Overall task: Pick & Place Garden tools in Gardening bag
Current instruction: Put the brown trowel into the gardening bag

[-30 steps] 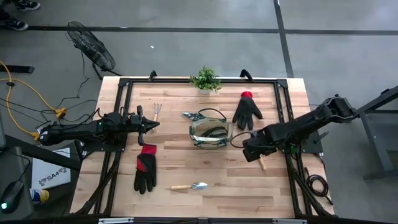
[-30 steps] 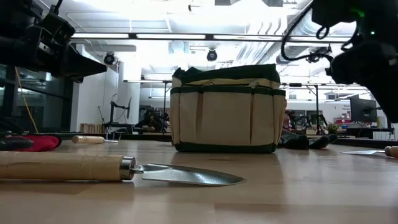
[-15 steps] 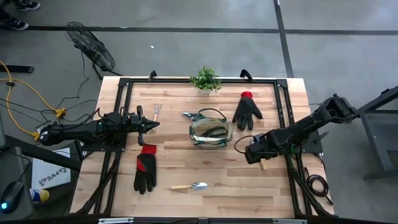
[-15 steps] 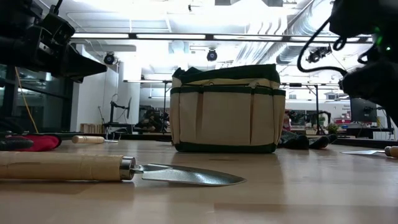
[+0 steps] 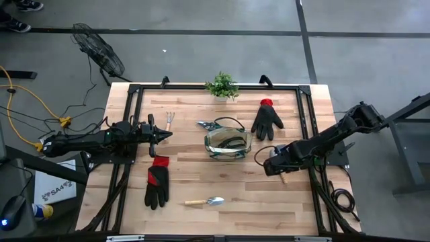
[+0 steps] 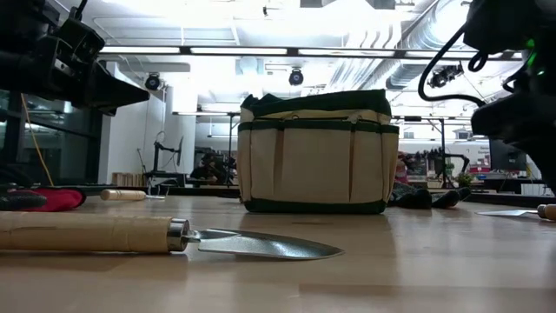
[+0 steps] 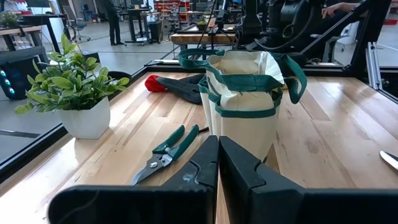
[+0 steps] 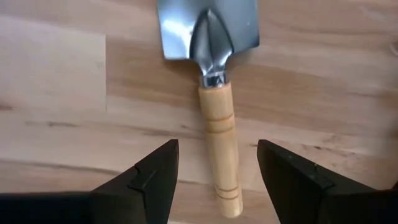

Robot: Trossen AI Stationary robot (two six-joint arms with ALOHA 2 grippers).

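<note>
The right gripper (image 8: 214,180), jaws wide, had been lowered over the trowel (image 8: 214,118) lying right of the bag (image 5: 228,142) (grasp apparently next), the left gripper (image 7: 217,163) kept shut.

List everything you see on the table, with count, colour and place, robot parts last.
Gardening bag: one, khaki with green trim, table centre.
Gloves: two, black with red cuffs, one right of the bag, one front left.
Trowels: two, wooden handles, one at the front, one under the right gripper.
Hand rake: one, back left.
Pruning shears: one, green-handled, beside the bag.
Potted plant: one, green, back edge.
Left gripper: jaws shut, left side.
Right gripper: jaws open, over the trowel handle.
</note>
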